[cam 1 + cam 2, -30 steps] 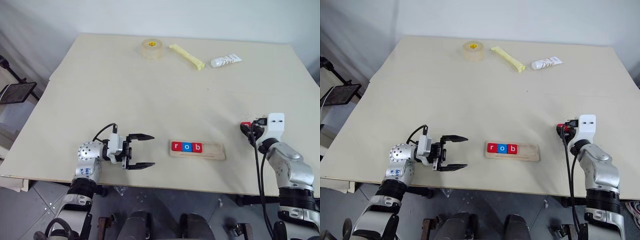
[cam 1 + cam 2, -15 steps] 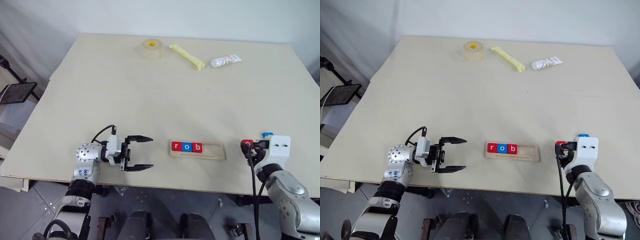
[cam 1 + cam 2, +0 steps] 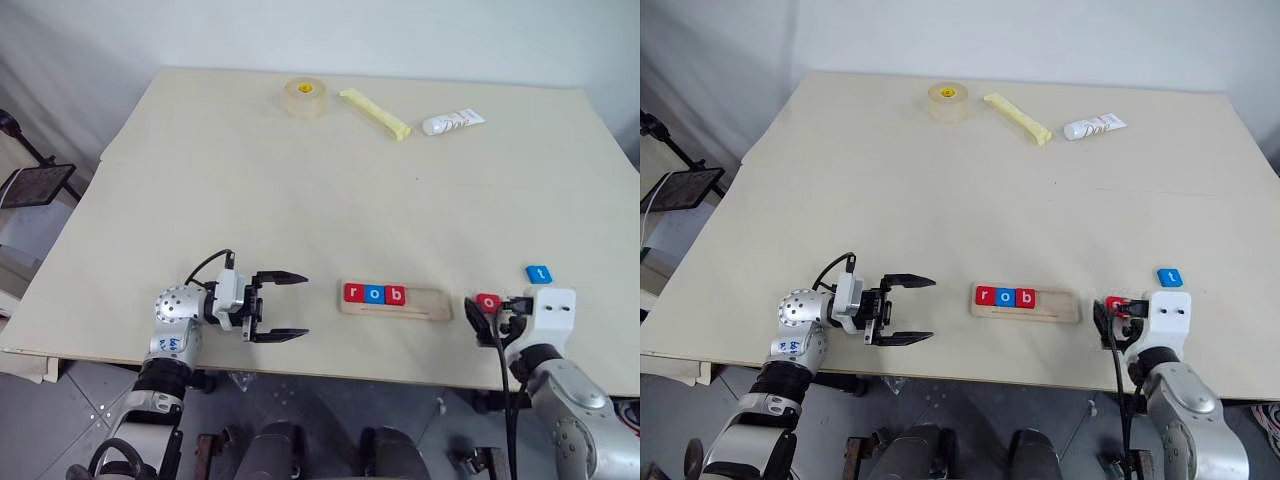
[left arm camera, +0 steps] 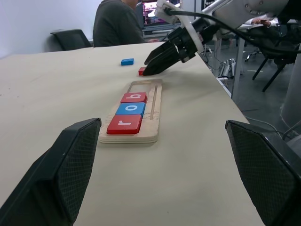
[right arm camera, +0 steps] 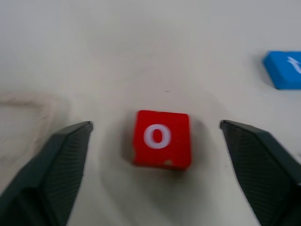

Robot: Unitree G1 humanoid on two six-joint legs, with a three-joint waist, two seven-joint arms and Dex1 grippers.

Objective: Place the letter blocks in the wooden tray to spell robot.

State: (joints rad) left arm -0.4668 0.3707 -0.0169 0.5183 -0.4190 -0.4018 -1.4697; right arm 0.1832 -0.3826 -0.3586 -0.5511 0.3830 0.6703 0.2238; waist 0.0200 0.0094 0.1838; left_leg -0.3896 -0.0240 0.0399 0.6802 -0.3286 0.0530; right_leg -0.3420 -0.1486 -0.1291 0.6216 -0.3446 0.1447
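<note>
The wooden tray [image 3: 425, 304] lies near the table's front edge with three letter blocks in its left part: red r [image 3: 353, 292], blue o [image 3: 374, 294] and red b [image 3: 396, 295]. Its right part is bare. To the right of the tray a red o block [image 5: 161, 138] lies flat on the table between the open fingers of my right gripper [image 3: 481, 313], which touch nothing. A blue t block [image 3: 538, 273] sits further right and back. My left gripper [image 3: 303, 305] hovers open left of the tray, pointing at it, with nothing in it.
At the far side of the table lie a tape roll [image 3: 303, 97], a pale yellow stick [image 3: 373, 112] and a white tube [image 3: 452, 121]. The table's front edge [image 3: 330, 372] runs just below both grippers. A seated person [image 4: 115, 23] shows beyond the table.
My right gripper drew back toward the front edge with the red o block, then opened and left it on the table. The blue t block came into sight. The left gripper stayed put.
</note>
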